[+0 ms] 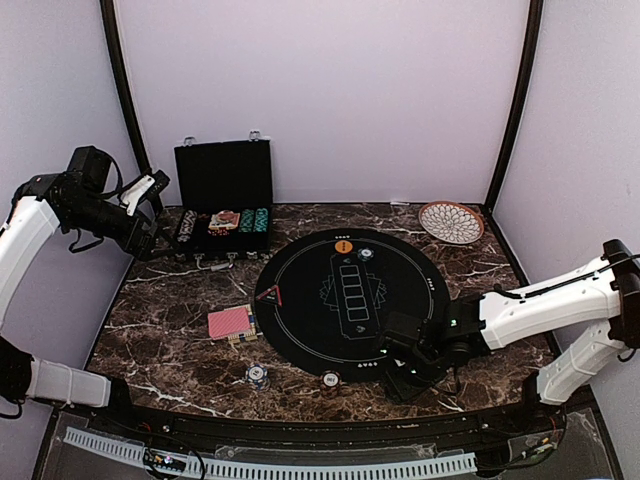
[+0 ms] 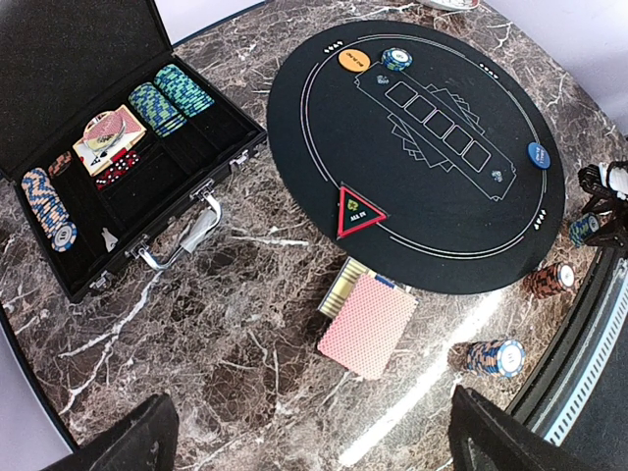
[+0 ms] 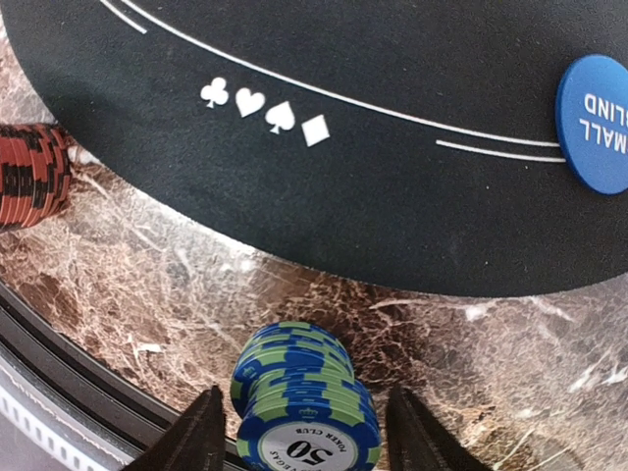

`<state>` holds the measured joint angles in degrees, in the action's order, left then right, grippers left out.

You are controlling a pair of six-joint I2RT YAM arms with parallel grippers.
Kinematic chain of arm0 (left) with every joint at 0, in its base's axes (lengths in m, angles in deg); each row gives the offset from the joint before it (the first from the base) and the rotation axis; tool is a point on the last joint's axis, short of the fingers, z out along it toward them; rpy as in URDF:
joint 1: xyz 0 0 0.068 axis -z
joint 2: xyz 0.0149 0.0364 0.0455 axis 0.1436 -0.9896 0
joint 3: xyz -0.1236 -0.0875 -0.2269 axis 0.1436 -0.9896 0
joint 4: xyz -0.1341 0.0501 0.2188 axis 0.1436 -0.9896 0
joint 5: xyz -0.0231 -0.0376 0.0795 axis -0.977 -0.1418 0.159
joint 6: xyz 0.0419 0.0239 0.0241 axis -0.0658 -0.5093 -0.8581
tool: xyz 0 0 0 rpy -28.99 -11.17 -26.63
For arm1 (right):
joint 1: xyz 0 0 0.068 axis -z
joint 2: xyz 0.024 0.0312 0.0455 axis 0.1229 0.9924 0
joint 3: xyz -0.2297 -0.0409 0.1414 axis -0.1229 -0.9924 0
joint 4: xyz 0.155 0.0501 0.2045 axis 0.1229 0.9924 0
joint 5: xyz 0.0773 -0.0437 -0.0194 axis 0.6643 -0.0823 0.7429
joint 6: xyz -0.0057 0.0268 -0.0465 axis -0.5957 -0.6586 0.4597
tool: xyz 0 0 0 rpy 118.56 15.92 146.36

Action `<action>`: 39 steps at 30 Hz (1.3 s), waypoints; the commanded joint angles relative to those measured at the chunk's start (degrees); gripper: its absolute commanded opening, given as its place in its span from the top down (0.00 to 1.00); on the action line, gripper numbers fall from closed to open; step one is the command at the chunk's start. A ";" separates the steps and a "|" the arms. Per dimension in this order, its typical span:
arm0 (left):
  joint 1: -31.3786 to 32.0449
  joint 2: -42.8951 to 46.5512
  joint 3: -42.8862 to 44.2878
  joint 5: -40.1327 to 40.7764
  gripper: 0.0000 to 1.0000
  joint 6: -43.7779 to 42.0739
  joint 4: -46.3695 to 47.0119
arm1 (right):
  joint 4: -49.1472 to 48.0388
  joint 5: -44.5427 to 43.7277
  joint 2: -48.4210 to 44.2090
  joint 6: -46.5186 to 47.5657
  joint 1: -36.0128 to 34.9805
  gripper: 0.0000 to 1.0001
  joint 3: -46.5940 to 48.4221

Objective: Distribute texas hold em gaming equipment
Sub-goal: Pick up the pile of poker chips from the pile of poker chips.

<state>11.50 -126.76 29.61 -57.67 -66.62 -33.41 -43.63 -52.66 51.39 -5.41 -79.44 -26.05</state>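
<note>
**Right jaws straddle a chip stack; left hand idle**

Top view: your right gripper [image 1: 405,373] sits low at the near right rim of the round black mat [image 1: 345,300]. The card deck [image 1: 230,323] lies face down on the marble table [image 1: 160,300], just left of the mat. The orange button [image 1: 344,246] lies on the mat's far side.

Left wrist view: your left gripper [image 2: 314,437] hangs above the table with its fingers spread wide and nothing between them. The open black case [image 2: 118,147] holds more chips.

Right wrist view: the blue-green chip stack [image 3: 306,402] stands on the marble just off the mat. A finger flanks it on each side, apart and not visibly pressing it. The blue button [image 3: 597,123] lies on the mat.
</note>
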 commanded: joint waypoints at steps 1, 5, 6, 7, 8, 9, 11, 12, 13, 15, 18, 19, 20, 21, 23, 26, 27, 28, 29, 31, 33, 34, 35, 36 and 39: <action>0.29 0.93 0.75 -0.08 0.01 -0.13 -0.45 | -0.48 -0.60 -0.42 -0.09 -0.28 0.49 -0.34; 0.27 0.97 0.83 -0.06 0.01 -0.10 -0.41 | -0.04 -0.77 -0.72 -0.09 -0.31 0.56 0.09; 0.27 0.96 0.83 -0.03 0.01 -0.16 -0.37 | 0.08 -0.88 -0.81 -0.05 -0.28 0.58 0.10; 0.27 0.95 0.83 -0.03 0.01 -0.09 -0.35 | 0.13 -0.94 -0.90 -0.09 -0.28 0.58 0.10; 0.36 0.95 0.83 0.02 0.01 -0.07 -0.29 | 0.26 -1.02 -0.91 -0.13 -0.29 0.58 0.10; 0.36 0.95 0.83 0.07 0.01 -0.09 -0.27 | 0.27 -0.99 -0.87 -0.17 -0.28 0.58 0.03; 0.30 1.02 0.83 0.05 0.01 -0.05 -0.26 | 0.16 -0.71 -0.67 -0.11 -0.31 0.51 -0.15; 0.30 1.03 0.83 0.02 0.01 -0.04 -0.25 | -0.07 -0.52 -0.60 -0.09 -0.31 0.49 -0.23; 0.28 1.04 0.83 0.07 0.01 -0.09 -0.32 | -0.25 -0.35 -0.50 -0.05 -0.31 0.48 -0.31; 0.29 1.16 0.77 0.14 0.01 -0.13 -0.32 | -0.30 -0.28 -0.42 -0.02 -0.27 0.48 -0.26; 0.33 1.21 0.75 0.34 0.01 -0.17 -0.30 | -0.15 -0.41 -0.38 0.02 -0.31 0.53 -0.04; 0.33 1.26 0.75 0.39 0.01 -0.21 -0.31 | 0.00 -0.52 -0.43 0.08 -0.31 0.56 0.08; 0.30 1.29 0.70 0.42 0.01 -0.21 -0.27 | 0.20 -0.62 -0.51 0.11 -0.26 0.58 0.22; 0.32 1.30 0.67 0.47 0.01 -0.30 -0.30 | 0.35 -0.71 -0.62 0.09 -0.28 0.61 0.34; 0.29 1.26 0.66 0.52 0.01 -0.26 -0.36 | 0.65 -0.79 -0.74 0.07 -0.26 0.64 0.58; 0.34 1.22 0.66 0.48 0.01 -0.22 -0.16 | 0.66 -0.65 -0.67 0.11 -0.25 0.68 0.47; 0.29 1.21 0.70 0.50 0.01 -0.17 -0.15 | 0.68 -0.62 -0.69 0.09 -0.26 0.70 0.53; 0.28 1.21 0.73 0.45 0.01 -0.14 -0.12 | 0.78 -0.63 -0.57 0.17 -0.30 0.71 0.54; 0.32 1.17 0.78 0.46 0.01 -0.13 -0.14 | 0.88 -0.64 -0.56 0.24 -0.29 0.71 0.62; 0.29 1.25 0.83 0.48 0.01 -0.13 -0.14 | 1.01 -0.72 -0.43 0.47 -0.28 0.71 0.63; 0.32 1.27 0.80 0.44 0.01 -0.15 -0.13 | 0.99 -0.58 0.19 1.06 -0.28 0.64 0.70; 0.28 1.24 0.76 0.44 0.01 -0.13 -0.14 | 0.96 -0.48 0.57 1.24 -0.24 0.61 0.72; 0.28 1.29 0.75 0.46 0.01 -0.13 -0.10 | 0.90 -0.40 0.92 1.39 -0.28 0.60 0.72; 0.34 1.34 0.75 0.49 0.01 -0.13 -0.17 | 0.86 -0.44 1.31 1.50 -0.29 0.60 0.86; 0.33 1.67 0.62 0.72 0.01 -0.27 -0.23 | 0.81 -0.52 1.51 1.67 -0.28 0.58 1.20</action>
<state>11.55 -126.74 29.61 -57.04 -66.65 -33.39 -43.41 -52.82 51.70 -4.54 -79.44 -25.74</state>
